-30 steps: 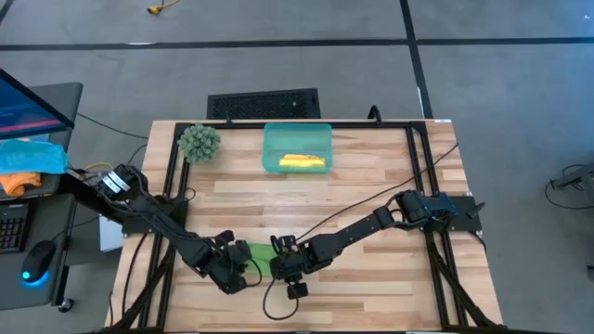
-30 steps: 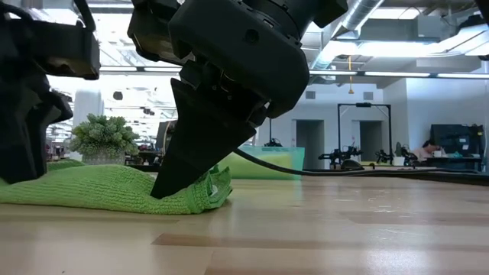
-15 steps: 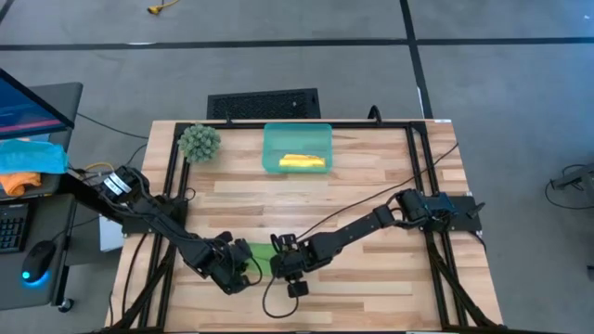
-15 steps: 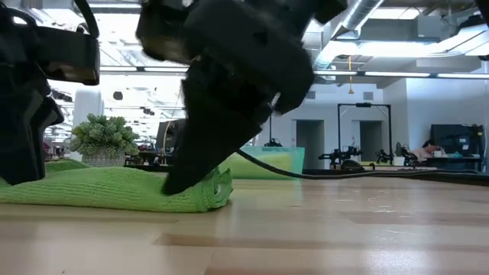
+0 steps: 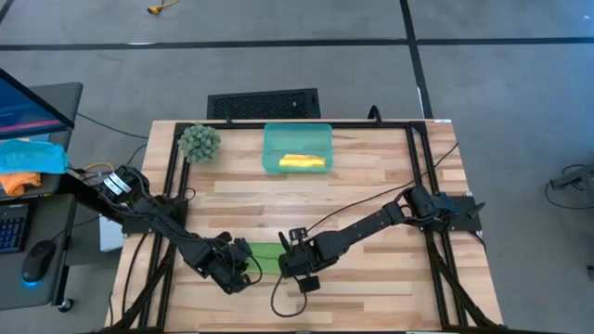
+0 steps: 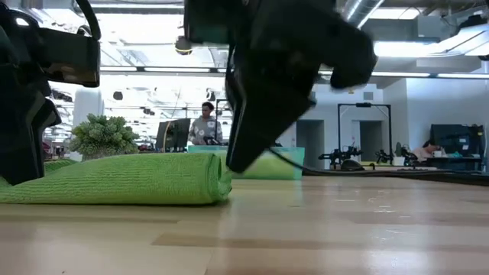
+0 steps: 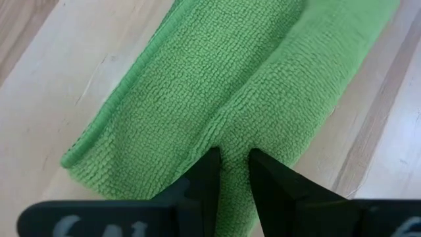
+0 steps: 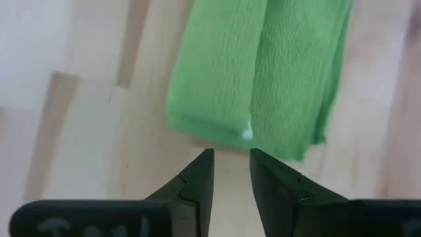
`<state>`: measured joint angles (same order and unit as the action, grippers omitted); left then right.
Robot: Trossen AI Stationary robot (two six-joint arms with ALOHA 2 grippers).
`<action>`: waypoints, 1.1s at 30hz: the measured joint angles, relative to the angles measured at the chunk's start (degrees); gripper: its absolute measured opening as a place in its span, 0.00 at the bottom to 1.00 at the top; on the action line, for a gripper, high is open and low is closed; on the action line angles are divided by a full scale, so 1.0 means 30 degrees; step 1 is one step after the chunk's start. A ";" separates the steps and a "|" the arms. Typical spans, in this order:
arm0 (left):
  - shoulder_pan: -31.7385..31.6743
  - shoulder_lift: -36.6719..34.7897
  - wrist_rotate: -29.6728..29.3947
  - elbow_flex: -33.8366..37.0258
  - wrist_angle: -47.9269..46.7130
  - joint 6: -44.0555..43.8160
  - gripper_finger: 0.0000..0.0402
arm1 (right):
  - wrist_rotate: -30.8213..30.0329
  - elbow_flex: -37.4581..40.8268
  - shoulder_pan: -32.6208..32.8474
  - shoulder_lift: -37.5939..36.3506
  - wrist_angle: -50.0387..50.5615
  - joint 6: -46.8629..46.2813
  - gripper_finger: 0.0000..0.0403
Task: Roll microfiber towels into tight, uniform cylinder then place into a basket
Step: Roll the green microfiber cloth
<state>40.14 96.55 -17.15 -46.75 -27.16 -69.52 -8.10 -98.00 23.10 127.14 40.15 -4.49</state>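
At the near edge of the light wooden slatted table (image 5: 371, 186) lies the lime green microfiber towel (image 5: 264, 256), folded into a long flat band but not yet a tight cylinder, so the rolling of this second towel seems to be the step in hand. The left gripper (image 7: 231, 172) is at one end of the band with its fingers close together, pinching a ridge of the green cloth between the tips. The right gripper (image 8: 230, 170) is just off the other end, above bare wood; its fingers (image 8: 197, 174) stand a little apart and hold nothing. In my judgement the next move needs the right gripper to take that free end again and both arms to turn the cloth over itself evenly, keeping it tight. Farther back, near the far edge, stands the small translucent teal-green plastic basket (image 5: 273, 160), and the bright yellow rolled microfiber towel (image 5: 303, 162) already lies inside it. Beside the basket is a fuzzy green ball-shaped plant (image 5: 199, 142).
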 joint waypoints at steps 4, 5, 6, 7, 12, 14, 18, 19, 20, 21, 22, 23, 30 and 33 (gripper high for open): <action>0.0007 0.0007 0.0029 0.0002 0.0007 -0.0050 0.19 | -0.1410 -0.0057 0.0567 -0.0384 0.0627 0.0000 0.30; 0.0007 0.0007 0.0029 0.0009 0.0007 -0.0050 0.19 | -0.1873 -0.0037 0.0762 -0.0499 0.1021 0.0015 0.30; 0.0007 0.0007 0.0035 0.0010 0.0015 -0.0056 0.19 | -0.2350 0.0008 0.0982 -0.0618 0.1409 0.0015 0.30; 0.0007 0.0007 0.0048 0.0010 0.0015 -0.0053 0.19 | -0.2741 0.0005 0.1158 -0.0699 0.1442 0.0025 0.30; 0.0007 0.0007 0.0058 0.0017 0.0043 -0.0057 0.19 | -0.4304 -0.0025 0.2120 -0.1111 0.1534 0.0338 0.30; 0.0007 0.0007 0.0058 0.0017 0.0051 -0.0043 0.19 | -0.4342 -0.0043 0.2471 -0.1125 0.1078 0.1021 0.30; 0.0007 0.0007 0.0066 0.0024 0.0044 -0.0036 0.19 | -0.4337 -0.0035 0.2928 -0.1125 -0.0005 0.2845 0.30; 0.0007 0.0007 0.0066 0.0024 0.0044 -0.0036 0.19 | -0.4327 -0.0035 0.2932 -0.1125 -0.0037 0.3298 0.30; 0.0015 0.0007 0.0066 0.0024 0.0044 -0.0036 0.19 | -0.4322 -0.0035 0.2918 -0.1117 -0.0041 0.3608 0.30; 0.0007 0.0007 0.0069 0.0024 0.0044 -0.0036 0.19 | -0.4328 -0.0035 0.2864 -0.1117 -0.0053 0.3857 0.30; 0.0015 0.0007 0.0073 0.0024 0.0044 -0.0028 0.19 | -0.4328 -0.0035 0.2805 -0.1117 -0.0091 0.4140 0.30; 0.0014 0.0007 0.0073 0.0024 0.0044 -0.0028 0.19 | -0.4294 -0.0035 0.2735 -0.1117 -0.0127 0.4535 0.30; 0.0015 0.0007 0.0080 0.0024 0.0036 -0.0021 0.19 | -0.2289 -0.0036 0.2299 -0.0698 -0.1583 0.6959 0.41; 0.0015 0.0007 0.0095 0.0029 0.0025 -0.0023 0.19 | -0.2237 -0.0001 0.2130 -0.0697 -0.2123 0.8042 0.49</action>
<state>40.18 96.57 -16.86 -46.66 -27.08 -69.59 -14.81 -98.00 29.49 125.05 33.78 19.63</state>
